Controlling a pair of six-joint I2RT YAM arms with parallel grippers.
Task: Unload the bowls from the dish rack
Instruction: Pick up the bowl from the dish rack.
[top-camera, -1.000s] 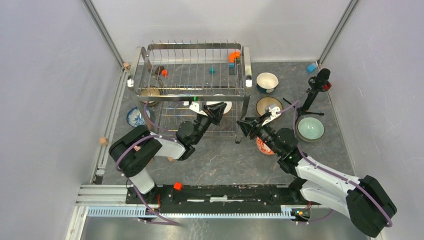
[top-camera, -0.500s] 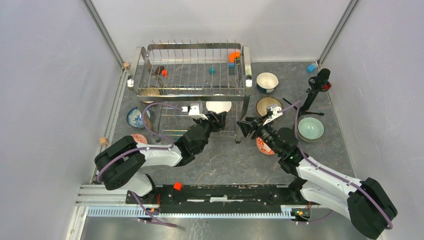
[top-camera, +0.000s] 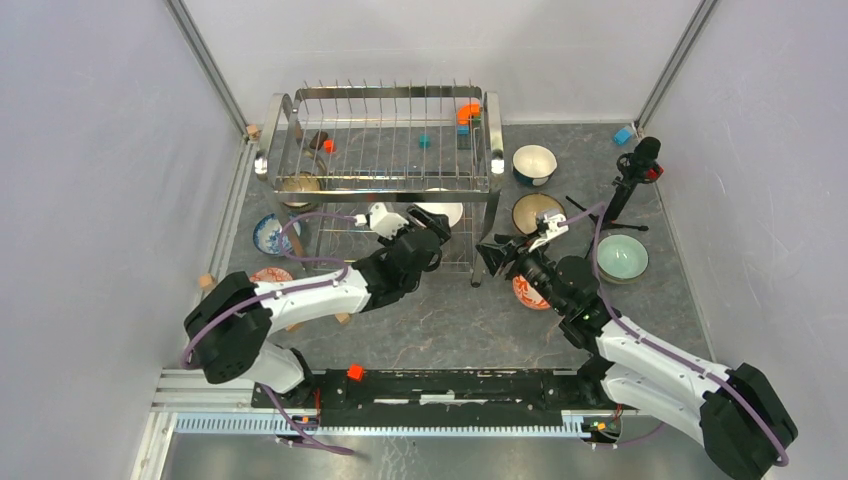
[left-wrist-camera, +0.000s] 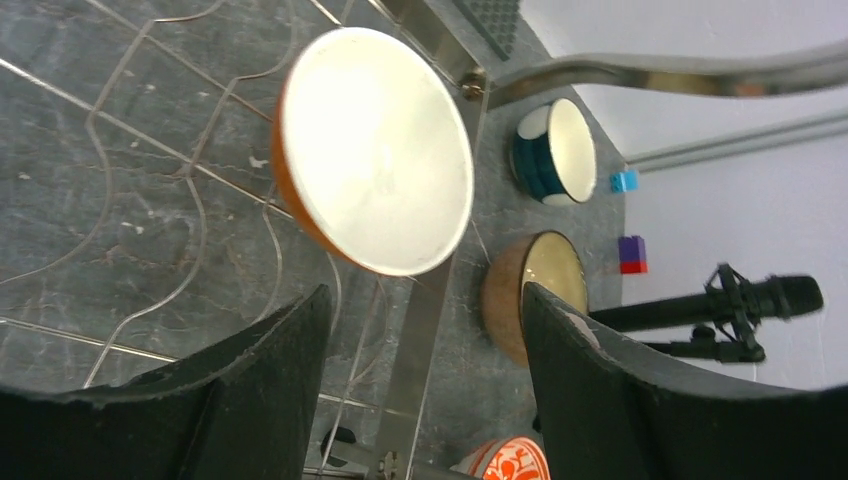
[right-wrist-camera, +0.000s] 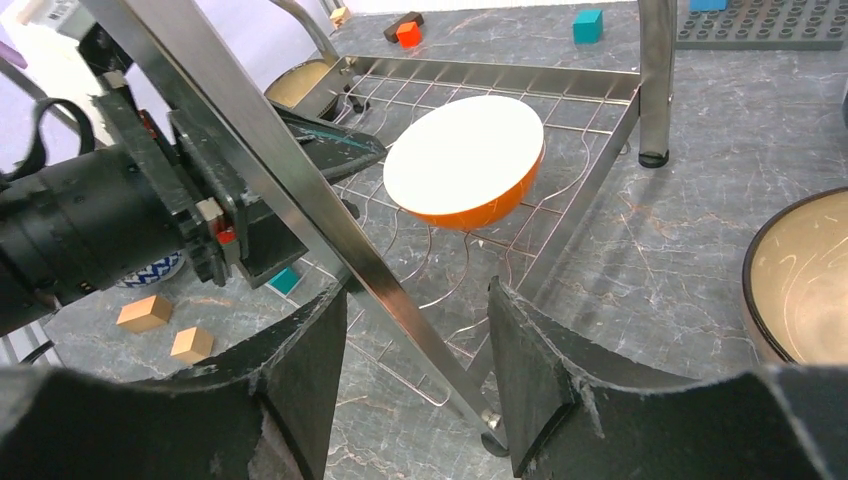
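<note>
Left end effector (left-wrist-camera: 425, 300) is hovering with fingers spread, just short of the orange bowl (left-wrist-camera: 375, 150), which is lying tilted on the dish rack's (top-camera: 380, 186) lower tier, while right end effector (right-wrist-camera: 415, 300) is hanging by a rack leg, fingers likewise apart, gripping nothing.

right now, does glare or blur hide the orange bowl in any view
Left wrist: the orange bowl is blown out inside to flat white, rim still crisp. Right wrist: bowl sharp and evenly lit, a dish rack bar crossing the foreground. Top external: even light, bowl small and partly under rack wires.
</note>
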